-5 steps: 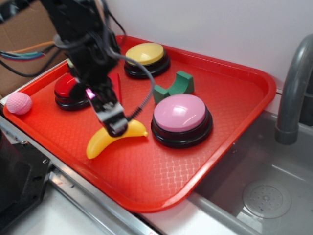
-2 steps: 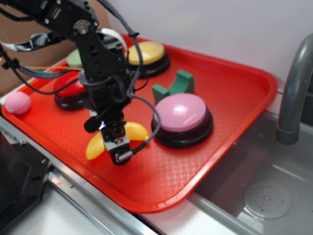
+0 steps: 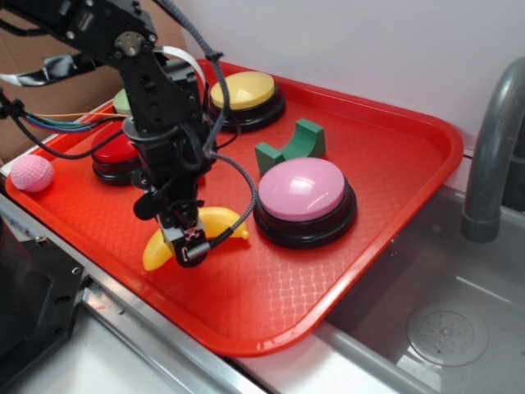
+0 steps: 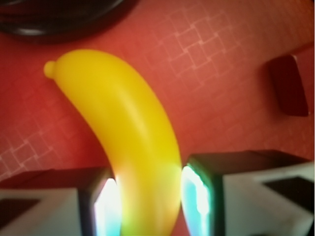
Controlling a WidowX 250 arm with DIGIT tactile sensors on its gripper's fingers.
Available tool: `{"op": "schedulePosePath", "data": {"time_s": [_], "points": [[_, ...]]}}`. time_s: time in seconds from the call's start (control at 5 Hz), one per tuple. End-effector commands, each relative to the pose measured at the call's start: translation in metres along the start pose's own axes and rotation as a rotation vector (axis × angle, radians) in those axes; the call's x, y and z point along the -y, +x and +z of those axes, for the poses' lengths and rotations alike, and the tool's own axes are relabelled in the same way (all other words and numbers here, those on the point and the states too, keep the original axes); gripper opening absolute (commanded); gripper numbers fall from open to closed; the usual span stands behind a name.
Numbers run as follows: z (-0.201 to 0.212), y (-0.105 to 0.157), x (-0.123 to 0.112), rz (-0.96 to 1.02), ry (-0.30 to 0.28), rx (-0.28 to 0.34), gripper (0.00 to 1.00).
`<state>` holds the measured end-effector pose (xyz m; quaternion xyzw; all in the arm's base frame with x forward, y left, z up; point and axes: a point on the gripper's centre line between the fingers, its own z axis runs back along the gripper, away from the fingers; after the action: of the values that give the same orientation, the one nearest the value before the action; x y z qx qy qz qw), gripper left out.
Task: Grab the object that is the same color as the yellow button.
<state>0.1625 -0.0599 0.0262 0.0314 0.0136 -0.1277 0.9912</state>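
Both jaws of the gripper (image 4: 145, 199) pinching the yellow banana (image 4: 123, 137) on the red tray (image 3: 394, 164).

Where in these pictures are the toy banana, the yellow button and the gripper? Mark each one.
toy banana (image 4: 130, 142): wrist view, middle of its curved body.
yellow button (image 3: 243, 89): exterior view, centre of its domed top.
gripper (image 4: 146, 201): wrist view, midway between the fingertips, which flank the banana.

Glossy yellow banana (image 3: 215, 222), curved, lying flat on the red tray (image 3: 385, 164) just left of the pink button, stem tip toward that button. Yellow button (image 3: 244, 89): domed yellow top on a black base, upright at the tray's far edge, well apart from the banana.
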Motion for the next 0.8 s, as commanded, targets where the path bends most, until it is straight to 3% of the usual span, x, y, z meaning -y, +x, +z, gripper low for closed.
{"op": "schedulePosePath", "data": {"time_s": [0.0,0.2,0.6], "points": [[0.030,0.020,-0.006,0.058,-0.013,0.072,0.00],[0.060,0.024,-0.020,0.130,0.031,0.045,0.00],[0.128,0.036,-0.074,0.314,-0.105,0.062,0.00]]}}
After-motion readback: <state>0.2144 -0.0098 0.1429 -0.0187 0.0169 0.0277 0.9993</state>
